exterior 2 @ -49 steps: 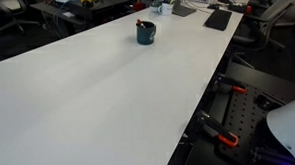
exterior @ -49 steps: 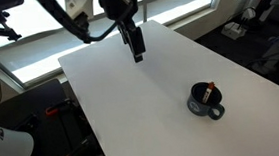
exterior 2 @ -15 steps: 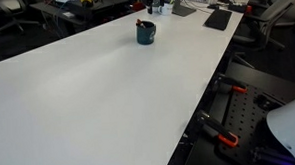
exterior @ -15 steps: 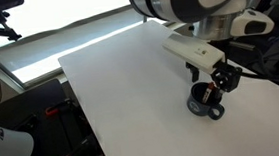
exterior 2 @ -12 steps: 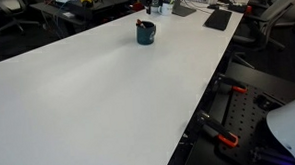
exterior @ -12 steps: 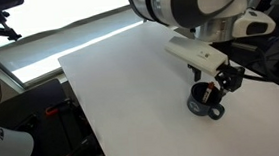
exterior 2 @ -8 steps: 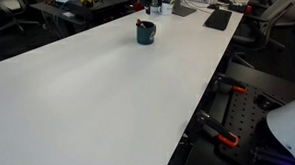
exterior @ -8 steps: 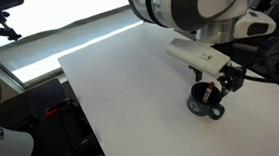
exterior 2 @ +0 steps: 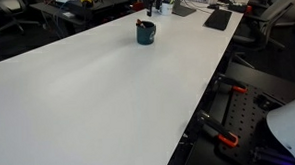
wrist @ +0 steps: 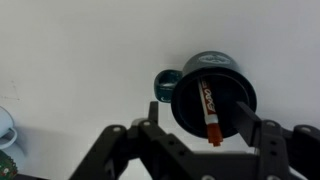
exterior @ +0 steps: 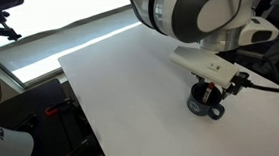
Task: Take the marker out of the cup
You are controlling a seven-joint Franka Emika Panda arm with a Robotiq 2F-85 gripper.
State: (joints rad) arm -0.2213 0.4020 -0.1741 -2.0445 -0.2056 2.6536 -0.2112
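- Gripper (wrist: 208,128): jaws spread wide, nothing held. Two dark fingers (wrist: 150,135) entering from the bottom edge of the wrist view, one on each side of the cup (wrist: 212,88).
- Same gripper in an exterior view (exterior: 213,89): low over the cup (exterior: 204,107), close to the rim. Contact with rim or contents not resolvable there.
- Cup upright on the white table (wrist: 80,50), seen almost straight down its mouth in the wrist view. Dark grey-blue, round rim, loop handle (wrist: 165,85) pointing to the left of that picture.
- Marker (wrist: 209,103): inside the cup, leaning against the inner wall. Orange-red band with large white lettering along the body, orange-red end near the rim on the side nearest the fingers. Not gripped, with visible clearance to both fingers.
- In an exterior view, cup (exterior 2: 145,34) small and far off, near the far end of the long table (exterior 2: 88,105). Orange-red tip of the marker (exterior 2: 140,24) just above the rim.
- Arm (exterior: 190,14): bulky white and grey housing filling the upper right of an exterior view and hiding part of the cup.
- Surroundings: bright window strip (exterior: 36,41) behind the table, red-handled clamps (exterior 2: 226,140) on the black frame beside the table edge, dark office clutter beyond the far end.
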